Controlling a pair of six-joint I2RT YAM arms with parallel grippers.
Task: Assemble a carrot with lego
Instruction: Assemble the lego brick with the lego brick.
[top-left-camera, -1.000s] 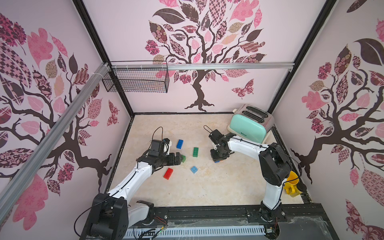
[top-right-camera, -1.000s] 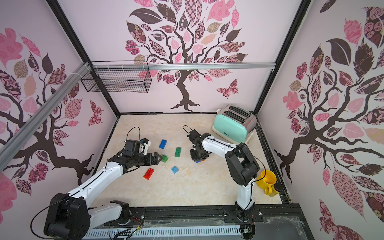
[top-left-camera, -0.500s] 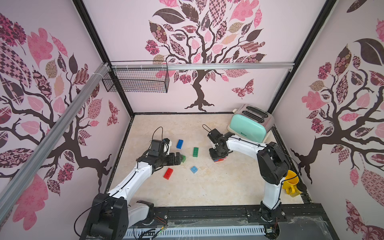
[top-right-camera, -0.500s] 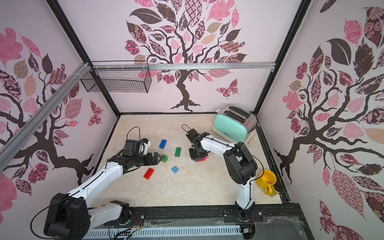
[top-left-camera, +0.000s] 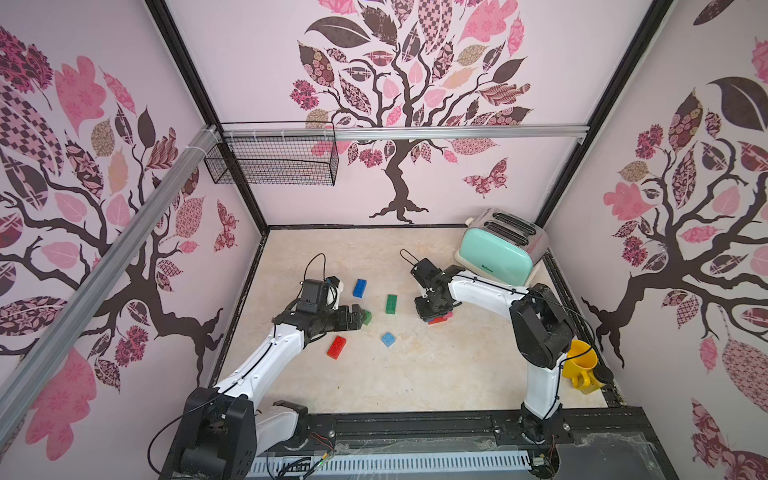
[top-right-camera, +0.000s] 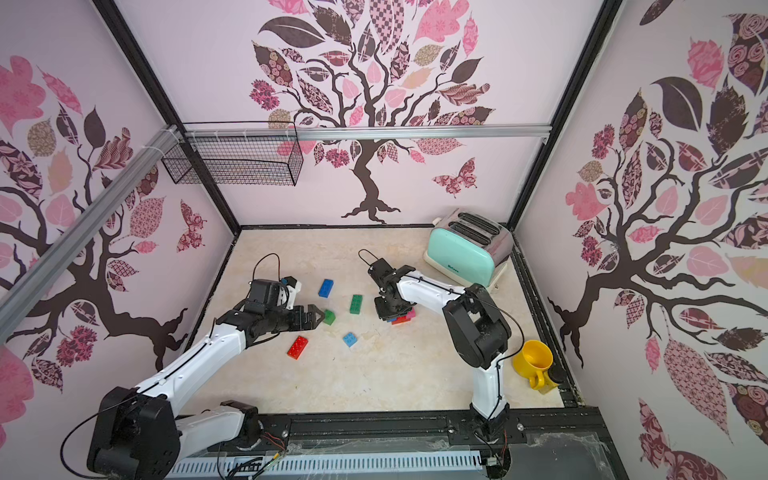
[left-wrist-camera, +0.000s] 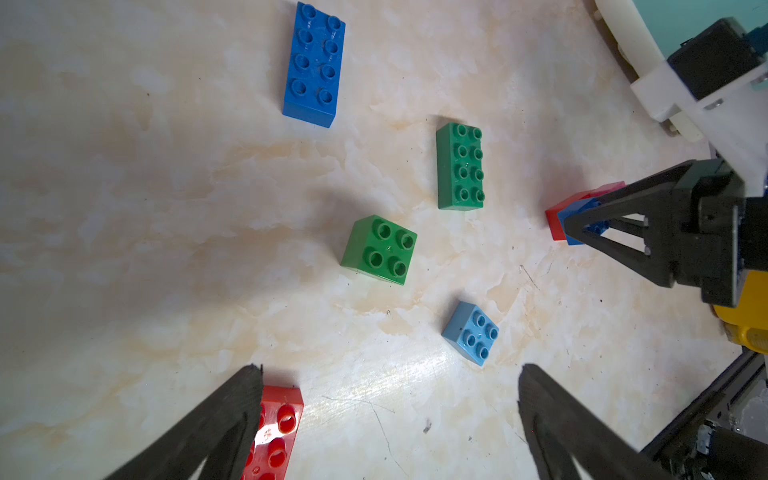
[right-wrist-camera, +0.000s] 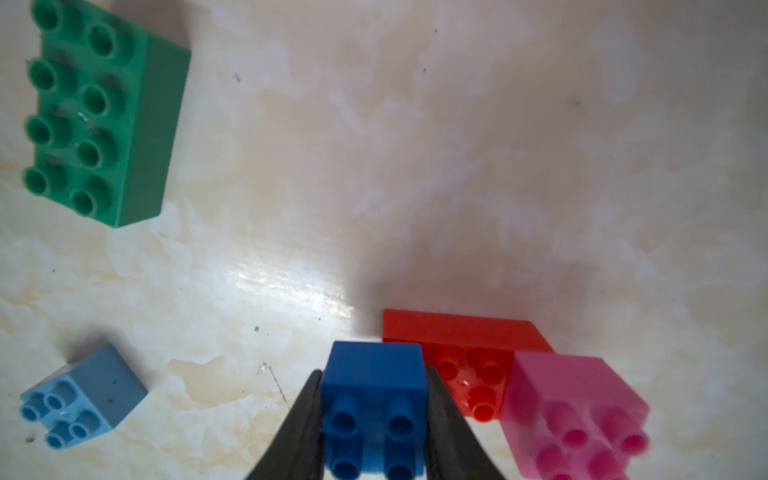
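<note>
Item 1, right gripper (right-wrist-camera: 374, 399): jaws pinched on a dark blue square brick (right-wrist-camera: 374, 374). The brick stands at one end of a red oblong base brick (right-wrist-camera: 461, 332), and a pink square brick (right-wrist-camera: 573, 407) stands at the other end. Whether the blue one is fully seated cannot be told. This begun carrot (top-left-camera: 440, 320) lies right of centre, nearer than the toaster (top-left-camera: 492, 259).

Item 2, left gripper (left-wrist-camera: 390, 370): fingers spread wide, holding nothing, low over the table left of centre. In both top views it partly hides a green square brick (left-wrist-camera: 380, 249).

Item 3, loose lego, moulded plastic, studs up, none touching:
- dark blue oblong brick (top-left-camera: 360, 287), farthest
- green oblong brick (top-left-camera: 391, 304), between the two grippers
- light blue square brick (top-left-camera: 388, 339)
- red oblong brick (top-left-camera: 336, 346), nearest, partly behind a left finger in the wrist view

Item 4, surroundings:
- toaster: mint-green body, chrome top, two slots, far right corner, just behind the right arm
- yellow mug (top-left-camera: 579, 361): near right edge, beside the right arm's upright link
- black wire basket (top-left-camera: 270, 162): hangs from a rail on the far left

Item 5, table (top-left-camera: 395, 386): glossy cream marble pattern, finely scratched. Walls are pale pink with tree decals, and the corner posts are black.
</note>
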